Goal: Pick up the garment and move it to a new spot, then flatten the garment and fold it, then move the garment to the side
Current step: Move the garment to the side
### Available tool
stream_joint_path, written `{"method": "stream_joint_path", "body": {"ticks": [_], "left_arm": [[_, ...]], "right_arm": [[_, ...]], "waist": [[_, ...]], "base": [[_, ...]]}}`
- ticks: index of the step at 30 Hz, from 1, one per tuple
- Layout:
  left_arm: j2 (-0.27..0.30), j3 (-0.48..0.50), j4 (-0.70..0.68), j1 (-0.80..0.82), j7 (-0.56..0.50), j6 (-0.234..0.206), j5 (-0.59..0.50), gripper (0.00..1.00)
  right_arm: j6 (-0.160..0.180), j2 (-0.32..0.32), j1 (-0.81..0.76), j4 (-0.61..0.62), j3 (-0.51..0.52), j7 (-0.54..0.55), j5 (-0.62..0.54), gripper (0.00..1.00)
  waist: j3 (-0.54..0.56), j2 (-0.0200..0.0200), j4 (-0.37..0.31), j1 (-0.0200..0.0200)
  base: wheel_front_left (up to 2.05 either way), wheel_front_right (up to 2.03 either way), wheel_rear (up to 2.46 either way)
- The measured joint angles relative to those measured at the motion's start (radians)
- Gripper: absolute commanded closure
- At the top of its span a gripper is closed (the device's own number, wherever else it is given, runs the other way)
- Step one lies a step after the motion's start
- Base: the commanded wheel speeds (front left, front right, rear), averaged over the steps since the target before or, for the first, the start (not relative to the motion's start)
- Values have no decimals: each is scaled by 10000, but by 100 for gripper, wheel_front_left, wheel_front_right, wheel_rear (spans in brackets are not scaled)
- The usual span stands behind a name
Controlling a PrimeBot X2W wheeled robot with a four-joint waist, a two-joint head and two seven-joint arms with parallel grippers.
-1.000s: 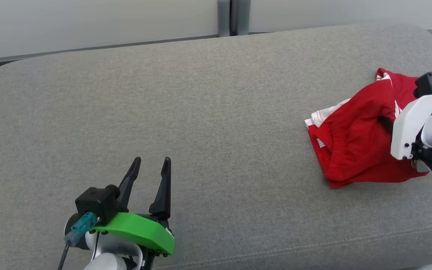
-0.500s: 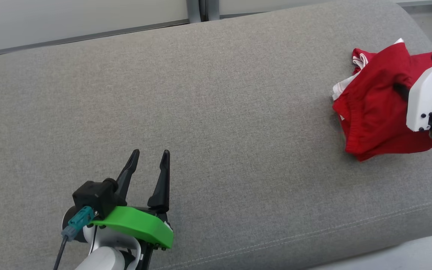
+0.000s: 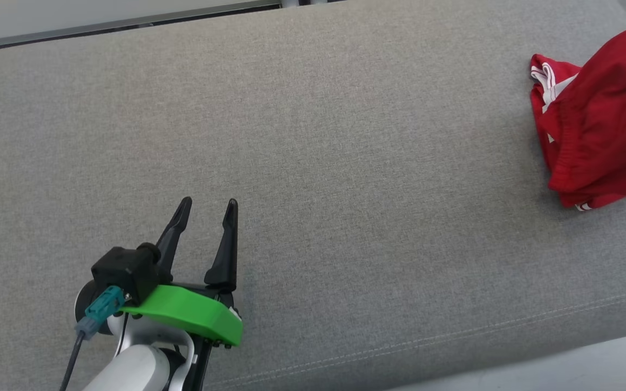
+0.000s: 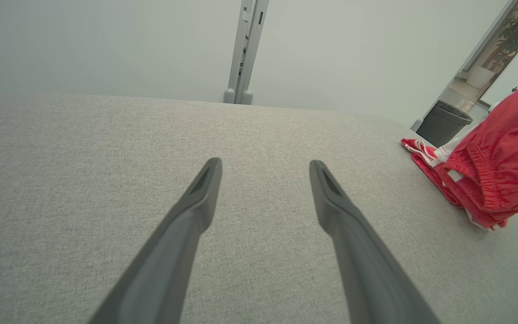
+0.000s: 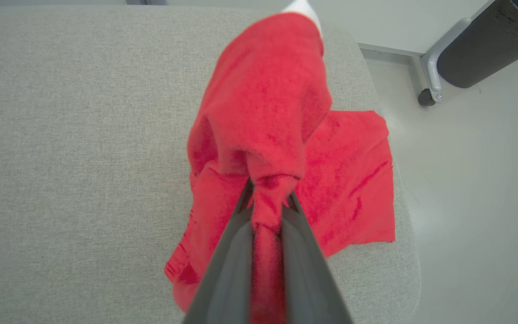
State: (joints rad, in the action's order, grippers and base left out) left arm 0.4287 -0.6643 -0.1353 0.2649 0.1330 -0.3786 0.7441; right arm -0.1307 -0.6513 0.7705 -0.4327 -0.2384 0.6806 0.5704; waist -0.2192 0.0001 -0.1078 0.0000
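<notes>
Garment: red shorts [image 3: 590, 119] with white side stripes, bunched at the right end of the surface [image 3: 313, 136].
Garment's lie: one fold is raised off the surface; the rest trails down onto it, a flat panel reaching the surface's right edge.
Long axis: the raised fold runs from the fingertips towards the surface's far edge, white hem at its far tip; the gathered waistband faces the surface's left end.
Right pincer [image 5: 268, 198]: clamped on the raised fold.
Left pincer [image 3: 207, 206]: spread wide, holding nothing, over the surface's near left part.
Surface: grey woven upholstery, rounded corners.
Room: pale wall [image 4: 106, 45] and grey post [image 4: 245, 49] behind the surface; pale floor [image 5: 466, 180] and dark bin [image 5: 488, 45] past its right end.
</notes>
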Motion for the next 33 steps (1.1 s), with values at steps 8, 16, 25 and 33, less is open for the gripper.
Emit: {"method": "stream_joint_path", "body": {"ticks": [8, 16, 25, 33], "left_arm": [[299, 48, -349, 362, -270, -115, -203, 0], [531, 12, -652, 717, -548, -190, -449, 0], [779, -140, -934, 918, -930, -297, -671, 0], [941, -272, -1131, 1054, -1235, -362, -798, 0]], "right_arm": [[-2, -100, 373, -978, 165, -537, -742, 100], [-2, -445, 834, -2004, -380, -1728, -1599, 100], [-8, -673, 1498, -3310, -717, -2824, -2061, 100], [-10, -692, 1727, -4209, -882, -3860, -2163, 25]], "waist": [[-634, 0, 79, 0], [-1279, 0, 181, 0], [-1815, 0, 325, 0], [-2032, 0, 322, 1]], "base": [[0, 0, 0], [0, 0, 0], [0, 0, 0], [0, 0, 0]]}}
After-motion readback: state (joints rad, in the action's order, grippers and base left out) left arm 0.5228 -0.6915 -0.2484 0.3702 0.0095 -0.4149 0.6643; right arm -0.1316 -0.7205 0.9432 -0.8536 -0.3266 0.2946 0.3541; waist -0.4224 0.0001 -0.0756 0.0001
